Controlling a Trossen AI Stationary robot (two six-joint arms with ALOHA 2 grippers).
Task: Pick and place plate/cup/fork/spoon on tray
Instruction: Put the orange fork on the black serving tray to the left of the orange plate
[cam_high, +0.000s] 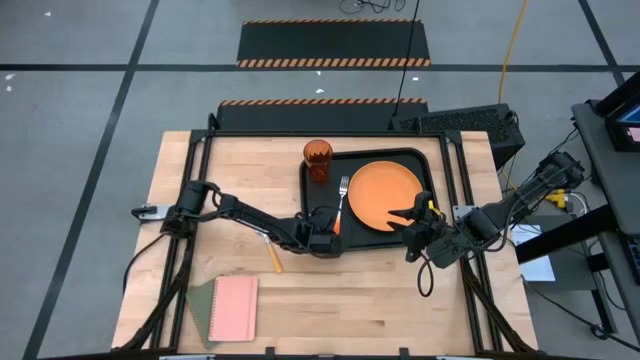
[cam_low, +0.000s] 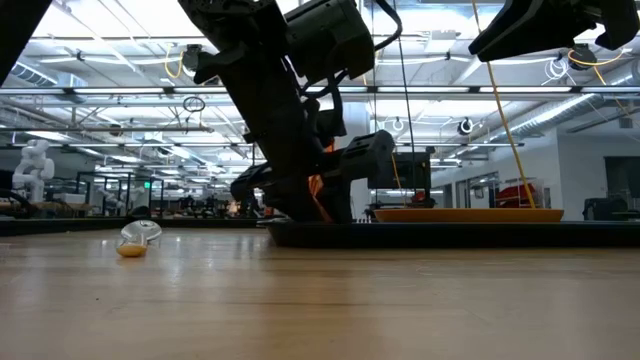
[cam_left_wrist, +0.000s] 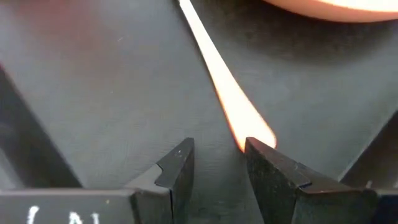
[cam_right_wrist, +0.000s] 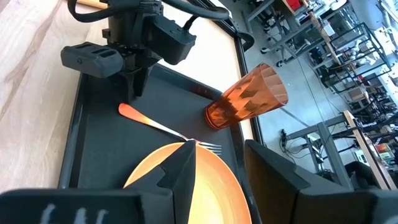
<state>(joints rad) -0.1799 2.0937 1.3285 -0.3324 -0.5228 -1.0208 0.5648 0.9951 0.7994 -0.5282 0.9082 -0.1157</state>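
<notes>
wooden table (cam_high: 380, 290), light butcher-block top, warehouse floor around it. black tray (cam_high: 315, 245) at far centre: orange plate (cam_high: 384, 195) on its right half, fork (cam_high: 342, 200) lying flat just left of the plate, tines near the plate rim, cup (cam_high: 318, 158) upright in the tray's far left corner. spoon (cam_high: 272, 253) on bare wood left of the tray, yellow handle. pink notebook (cam_high: 234, 308) at the near left. left gripper (cam_left_wrist: 217, 163) low over the tray at the fork's handle end, jaws narrowly apart, holding nothing. right gripper (cam_high: 412, 218) at the plate's near right edge, jaws parted, empty.
</notes>
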